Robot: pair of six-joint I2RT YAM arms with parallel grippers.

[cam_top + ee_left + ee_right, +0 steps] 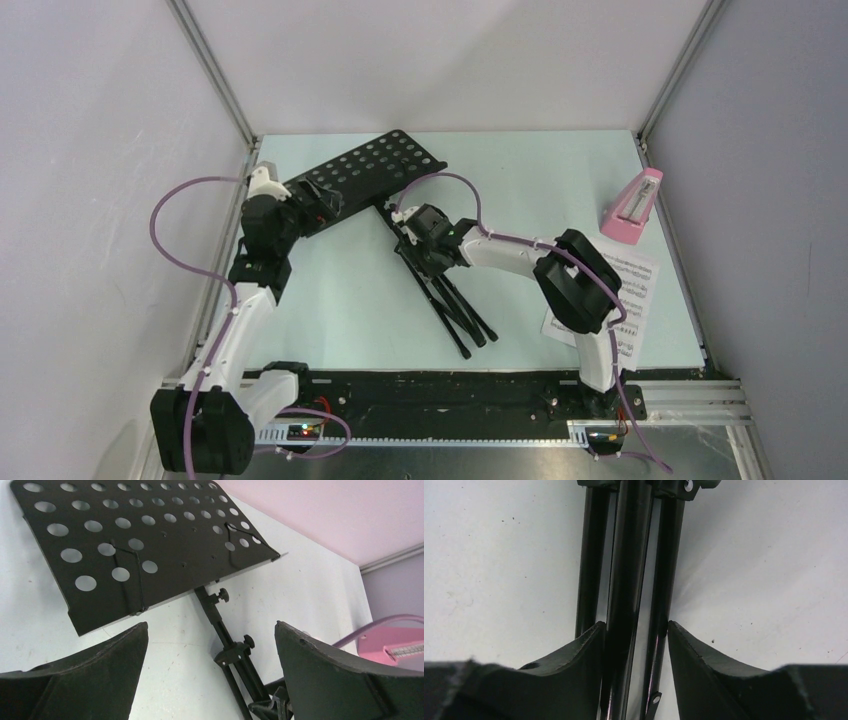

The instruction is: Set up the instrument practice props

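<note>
While the music stand point(370, 170) lies flat on the table point(340, 310), entries run thus.

Stand: punched desk at upper left of centre in the top view, close to the far edge. Folded legs point(462, 318) run down and right toward lower centre. Long axis: that diagonal.

Right claw point(415, 228): mine, set across the axis just below the desk joint. Fingers point(574, 665) flank the bundled tubes, pads at the outer ones. Whether they bite yet, I cannot tell.

Left claw point(318, 200): jaws spread wide, nothing between, at the desk's left end.

Nearer arm: right for the shaft, left for the desk.

Open room: bare table lower left of the legs.

Obstructions: sheet music point(635, 275) at right, pink metronome point(633, 207) at upper right, both well apart from the stand.

Judgement: lifting the shaft should swing the legs toward the bare side.
</note>
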